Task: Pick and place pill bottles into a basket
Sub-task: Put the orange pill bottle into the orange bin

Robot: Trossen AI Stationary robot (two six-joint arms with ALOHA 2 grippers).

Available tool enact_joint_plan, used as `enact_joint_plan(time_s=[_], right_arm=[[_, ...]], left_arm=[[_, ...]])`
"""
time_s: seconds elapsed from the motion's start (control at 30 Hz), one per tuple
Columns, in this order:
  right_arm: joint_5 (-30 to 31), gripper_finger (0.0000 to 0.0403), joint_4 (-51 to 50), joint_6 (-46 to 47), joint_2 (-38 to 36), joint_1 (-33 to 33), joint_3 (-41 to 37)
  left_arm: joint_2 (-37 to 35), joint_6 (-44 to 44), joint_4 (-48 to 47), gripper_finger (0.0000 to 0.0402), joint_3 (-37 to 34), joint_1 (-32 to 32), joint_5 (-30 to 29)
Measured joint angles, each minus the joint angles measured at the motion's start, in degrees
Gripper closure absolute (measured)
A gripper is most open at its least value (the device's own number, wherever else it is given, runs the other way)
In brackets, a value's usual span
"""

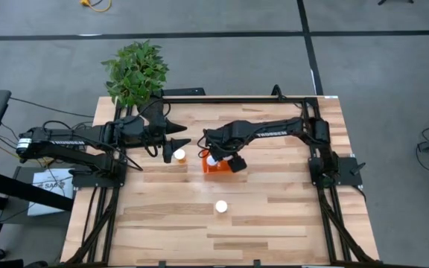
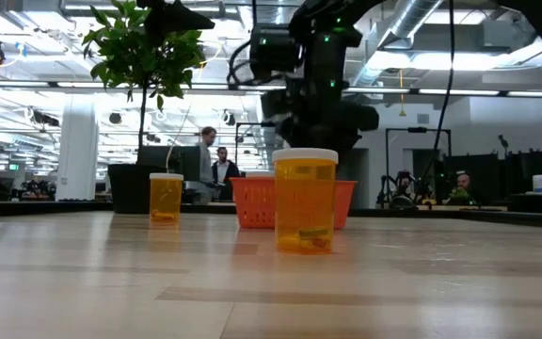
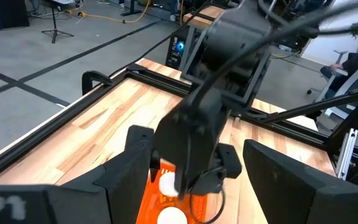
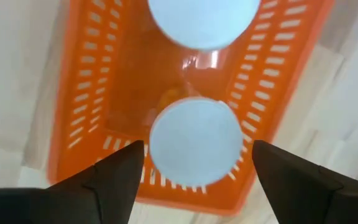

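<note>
The orange basket [image 1: 218, 168] stands on the table's middle and shows in the low view [image 2: 252, 202]. Two white-capped pill bottles stand in it: one [image 4: 196, 142] between my right gripper's open fingers, apparently untouched, and one [image 4: 204, 18] beyond it. My right gripper [image 4: 197, 152] hovers over the basket [image 4: 79, 93], pointing down; it also shows in the high view [image 1: 216, 153]. A third bottle [image 1: 179, 155] stands upright on the table left of the basket. A fourth [image 1: 221, 207] stands nearer the front edge. My left gripper [image 1: 177, 141] is open and empty, just beyond the third bottle.
A potted plant [image 1: 135, 71] stands at the table's far left corner. In the left wrist view my right arm [image 3: 197, 124] fills the space over the basket [image 3: 146, 199]. People show in the room behind [image 2: 210, 155]. Bare wood lies right of the basket and along the front.
</note>
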Motion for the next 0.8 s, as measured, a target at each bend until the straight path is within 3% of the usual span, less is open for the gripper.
enact_joint_plan(time_s=[0.3,0.47,0.63,0.8], right_arm=[[-2.05,0.0106,-5.43,-1.11,-4.02,-0.06,4.34],[-3.64,0.0106,-15.1,-0.97,-6.15,-0.02,8.76],[-3.92,0.0106,-19.98,5.65,-10.95,-1.75,11.26],[-4.25,0.0106,-18.38,13.81,-20.29,-5.59,11.4]], left_arm=[[0.0,0.02,-0.02,0.0152,0.0,0.0,0.0],[0.0,0.02,-0.01,0.0152,0.0,0.0,1.96],[0.18,-0.04,0.09,0.0152,0.0,0.0,5.07],[0.5,-0.02,-0.5,0.0152,0.0,0.05,4.99]])
